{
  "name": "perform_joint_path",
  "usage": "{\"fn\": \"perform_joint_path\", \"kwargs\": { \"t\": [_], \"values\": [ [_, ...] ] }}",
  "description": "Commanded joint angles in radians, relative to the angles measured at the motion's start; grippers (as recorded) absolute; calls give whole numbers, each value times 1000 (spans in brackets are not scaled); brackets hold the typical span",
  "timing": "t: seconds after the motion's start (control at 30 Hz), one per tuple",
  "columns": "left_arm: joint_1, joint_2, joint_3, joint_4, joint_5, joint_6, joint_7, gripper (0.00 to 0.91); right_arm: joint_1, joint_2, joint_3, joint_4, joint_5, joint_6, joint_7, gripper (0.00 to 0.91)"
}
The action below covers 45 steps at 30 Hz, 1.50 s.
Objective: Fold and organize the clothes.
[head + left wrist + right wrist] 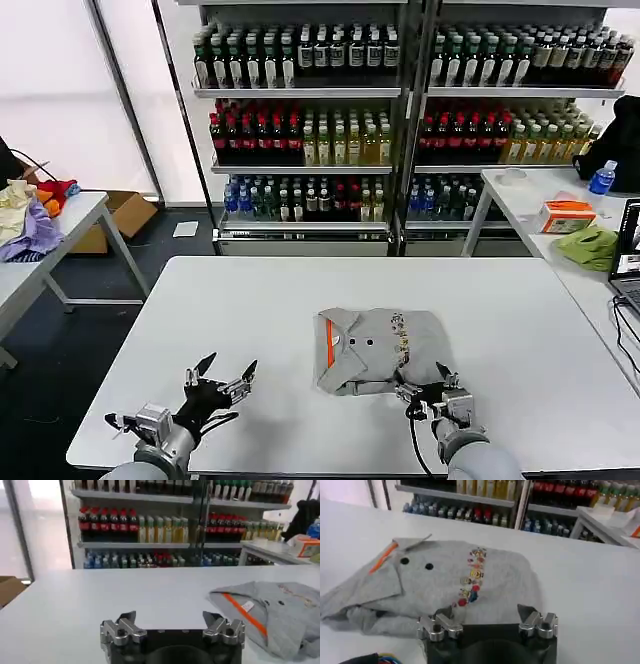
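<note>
A folded light grey collared shirt (378,349) with orange stripe lies flat mid-table.

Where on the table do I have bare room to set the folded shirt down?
The white table is bare between the shirt and its far edge, and on the robot's left, from the shirt to the open left gripper. The right edge strip is bare too. It is crowded only at the shirt's near edge, where the open right gripper sits.
</note>
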Motion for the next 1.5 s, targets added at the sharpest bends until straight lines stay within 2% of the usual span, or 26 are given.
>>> {"fn": "perform_joint_path", "kwargs": {
  "t": [0.03, 0.27, 0.43, 0.57, 0.63, 0.7, 0.73, 1.37, 1.43, 1.5],
  "values": [
    [-2, -8, -10, -17, -13, -41, -26, 907, -5, 13, 45, 75, -3, 1, 3, 907],
    [-19, -36, -9, -42, -11, -113, -54, 907, -69, 19, 201, 242, -122, 11, -21, 907],
    [-36, -57, -14, -52, -13, -144, -81, 907, -148, 32, 362, 252, -129, 66, -41, 907],
    [-42, -75, -27, -40, 2, -174, -111, 907, -195, 66, 420, 201, -113, 124, -30, 907],
    [-38, -79, -28, -38, 32, -178, -114, 907, -202, 85, 431, 186, -77, 145, -13, 907],
    [-43, -86, -20, -33, 17, -194, -145, 907, -200, 102, 438, 190, 10, 147, 11, 907],
    [-46, -87, -20, -31, 7, -194, -152, 907, -195, 114, 439, 188, 17, 147, 18, 907],
    [-31, -85, -25, -39, -10, -198, -148, 907, -177, 137, 398, 185, -4, 149, 12, 907],
    [-14, -85, -36, -69, 46, -151, -101, 907, -182, 139, 393, 184, -8, 152, 11, 907],
    [-5, -86, -31, -88, 85, -159, -72, 907, -185, 141, 388, 183, -9, 154, 10, 907]
  ]
}}
